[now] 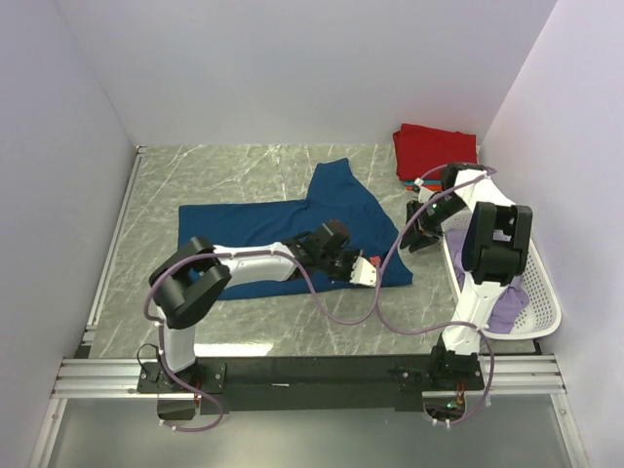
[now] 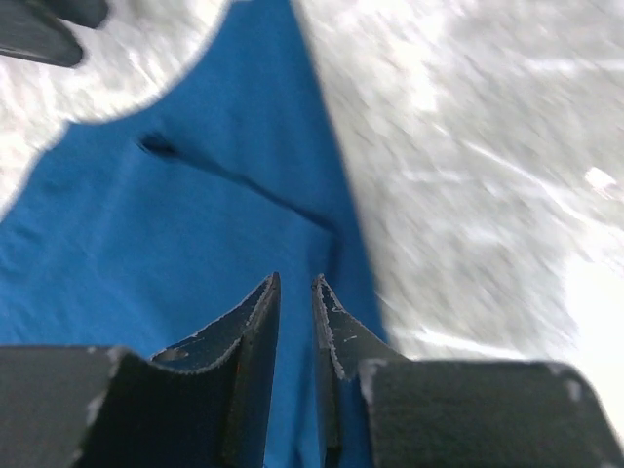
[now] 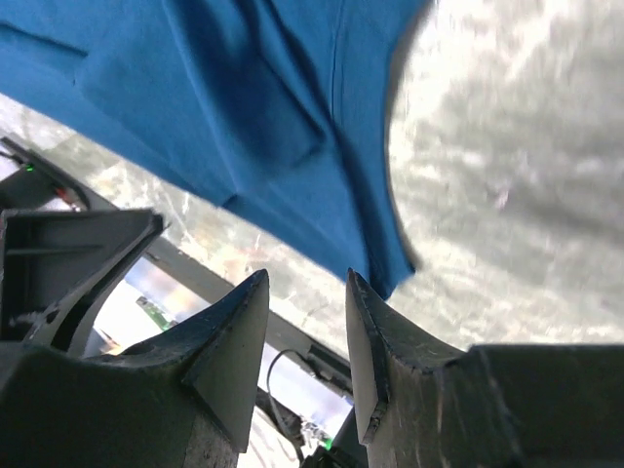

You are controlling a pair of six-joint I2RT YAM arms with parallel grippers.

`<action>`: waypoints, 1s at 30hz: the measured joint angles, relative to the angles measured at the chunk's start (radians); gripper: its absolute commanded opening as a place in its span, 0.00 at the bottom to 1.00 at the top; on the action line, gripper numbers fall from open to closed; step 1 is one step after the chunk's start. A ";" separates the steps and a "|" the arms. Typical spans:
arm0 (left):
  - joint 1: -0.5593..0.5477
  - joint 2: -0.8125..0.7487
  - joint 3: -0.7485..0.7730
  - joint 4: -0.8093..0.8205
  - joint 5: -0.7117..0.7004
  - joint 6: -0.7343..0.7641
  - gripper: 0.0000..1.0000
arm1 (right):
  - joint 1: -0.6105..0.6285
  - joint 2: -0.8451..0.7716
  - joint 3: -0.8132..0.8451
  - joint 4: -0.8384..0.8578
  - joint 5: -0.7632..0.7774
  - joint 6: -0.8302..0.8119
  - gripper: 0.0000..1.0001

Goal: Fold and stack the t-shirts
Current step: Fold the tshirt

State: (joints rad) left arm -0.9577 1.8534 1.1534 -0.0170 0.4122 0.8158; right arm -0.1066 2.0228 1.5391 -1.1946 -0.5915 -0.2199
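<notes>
A blue t-shirt [image 1: 258,229] lies spread on the marble table, with one part folded up towards the back. My left gripper [image 1: 370,272] hovers over its near right corner. In the left wrist view the left gripper [image 2: 292,283] is open by a narrow gap, with blue t-shirt [image 2: 195,224] showing behind the jaws near its right edge. My right gripper [image 1: 419,237] hangs just right of the shirt. In the right wrist view the right gripper [image 3: 307,278] is open and empty, above bare table beside a corner of the blue t-shirt [image 3: 244,107].
A folded red t-shirt [image 1: 435,151] sits at the back right corner. A white basket [image 1: 546,292] stands along the right wall and holds a purple garment [image 1: 507,304]. White walls close in the table on three sides. A metal rail [image 1: 312,375] runs along the near edge.
</notes>
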 measured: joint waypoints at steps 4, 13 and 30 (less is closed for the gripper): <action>-0.007 0.048 0.043 0.042 -0.011 0.002 0.25 | -0.017 -0.031 -0.023 -0.012 -0.019 -0.006 0.44; -0.035 0.115 0.080 0.051 -0.011 0.002 0.29 | -0.051 -0.027 0.023 -0.072 -0.065 -0.040 0.44; -0.038 0.180 0.129 -0.012 -0.019 0.002 0.33 | -0.064 -0.023 0.035 -0.093 -0.076 -0.065 0.45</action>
State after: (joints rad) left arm -0.9958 2.0331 1.2827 -0.0288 0.3935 0.8177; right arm -0.1711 1.9995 1.5745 -1.2877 -0.6670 -0.2852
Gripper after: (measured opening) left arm 0.332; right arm 0.447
